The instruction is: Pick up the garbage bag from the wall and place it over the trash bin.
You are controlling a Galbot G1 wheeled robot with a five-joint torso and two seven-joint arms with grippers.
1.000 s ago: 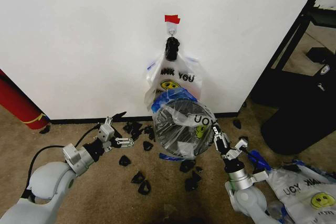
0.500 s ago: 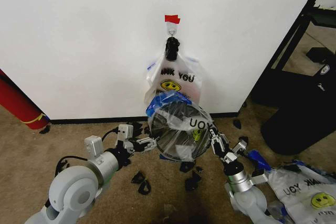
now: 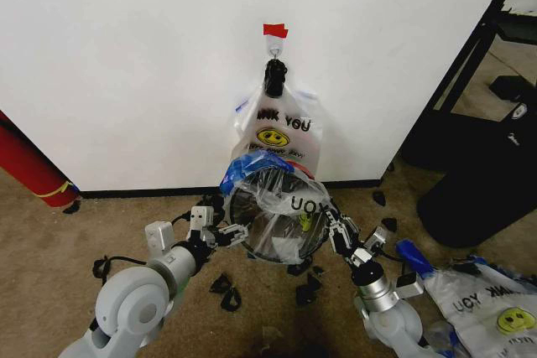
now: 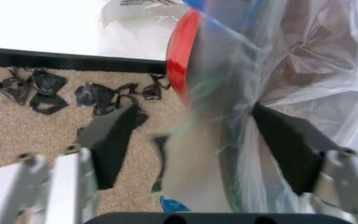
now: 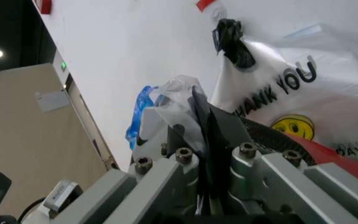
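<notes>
The trash bin [image 3: 262, 222] is lifted off the carpet and tipped on its side, its dark mouth facing me. A garbage bag [image 3: 304, 203] with black print and blue handle strips is draped over its rim. My right gripper [image 3: 333, 225] is shut on the bag and the bin's rim [image 5: 205, 126] on the right side. My left gripper [image 3: 232, 231] is open at the bin's left side, with its fingers [image 4: 112, 140] either side of the bag-covered bin wall; the bin's red base [image 4: 180, 51] lies beyond. More bags [image 3: 278, 127] hang from the hook on the wall [image 3: 126, 56] under red tape [image 3: 274, 30].
Black scraps [image 3: 225, 289] litter the carpet below the bin. A red roll [image 3: 25, 165] leans at the left. A big black container [image 3: 478, 186] and a dark shelf frame stand at the right. Another printed bag [image 3: 495, 306] lies on the floor by my right arm.
My left arm swung in from the left and brought its open fingers around the bin's left side. The bin and bag shifted a little leftward and lower in my right gripper.
</notes>
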